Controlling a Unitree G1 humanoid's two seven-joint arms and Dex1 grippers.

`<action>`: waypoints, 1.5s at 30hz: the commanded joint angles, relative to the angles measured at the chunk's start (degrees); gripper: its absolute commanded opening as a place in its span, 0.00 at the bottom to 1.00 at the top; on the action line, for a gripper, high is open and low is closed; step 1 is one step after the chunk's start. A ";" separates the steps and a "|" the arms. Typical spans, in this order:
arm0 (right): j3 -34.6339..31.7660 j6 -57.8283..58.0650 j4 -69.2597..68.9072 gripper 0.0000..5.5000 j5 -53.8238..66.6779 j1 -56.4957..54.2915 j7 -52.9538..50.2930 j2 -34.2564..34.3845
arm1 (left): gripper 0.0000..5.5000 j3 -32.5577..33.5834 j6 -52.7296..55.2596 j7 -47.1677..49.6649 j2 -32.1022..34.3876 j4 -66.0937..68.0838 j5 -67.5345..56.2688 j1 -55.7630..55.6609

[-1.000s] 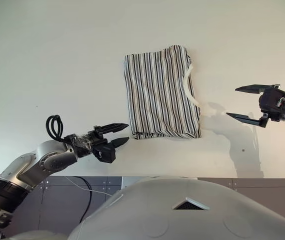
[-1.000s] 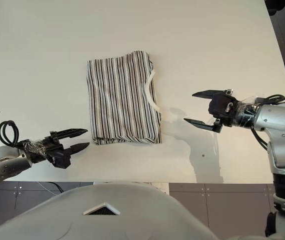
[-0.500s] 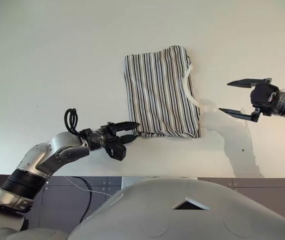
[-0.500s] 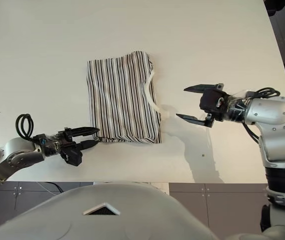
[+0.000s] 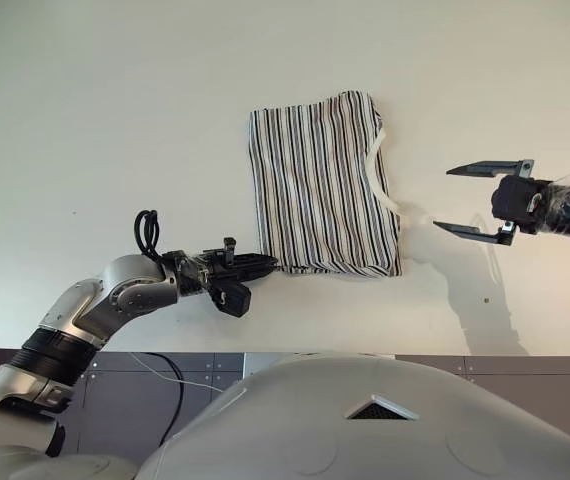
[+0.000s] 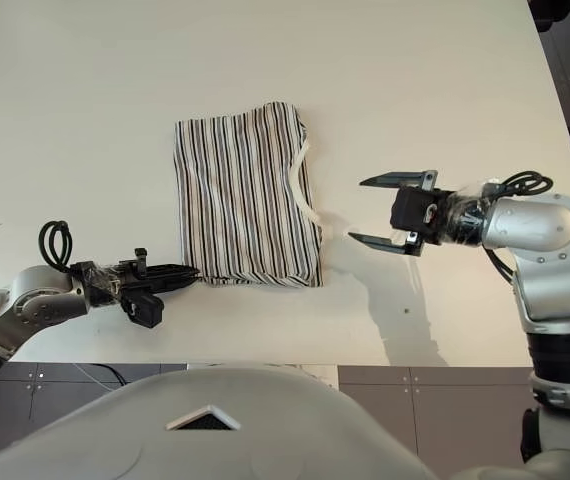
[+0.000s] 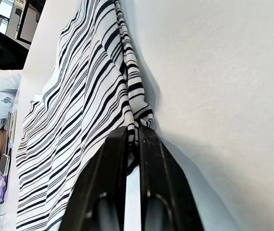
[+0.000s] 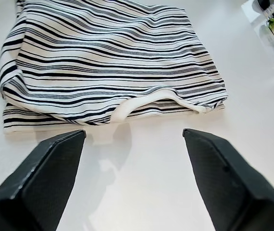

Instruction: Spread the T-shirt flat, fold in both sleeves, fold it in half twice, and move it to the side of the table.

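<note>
The striped T-shirt (image 5: 320, 185) lies folded into a compact rectangle in the middle of the white table (image 5: 115, 120), its white collar band along the right edge. My left gripper (image 5: 265, 263) sits low at the shirt's near left corner, shut on the fabric there; in the left wrist view the two fingers (image 7: 115, 163) pinch the striped corner (image 7: 136, 120). My right gripper (image 5: 445, 198) hovers open just right of the shirt's near right part, nothing between its fingers. The right wrist view shows the T-shirt (image 8: 108, 62) ahead of the right gripper (image 8: 133, 132).
The table's front edge (image 5: 365, 352) runs close behind both arms. Its right edge (image 6: 557, 110) lies beyond the right arm. Bare white tabletop surrounds the shirt on all sides.
My left gripper slid right to the shirt's near left corner and shut on it. My right gripper moved left toward the shirt's right edge and stayed open.
</note>
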 commanded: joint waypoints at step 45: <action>19.18 -33.39 8.10 0.02 -10.18 -0.70 -14.00 -0.70 | 0.02 5.14 4.42 -9.72 0.44 -6.09 -13.00 2.40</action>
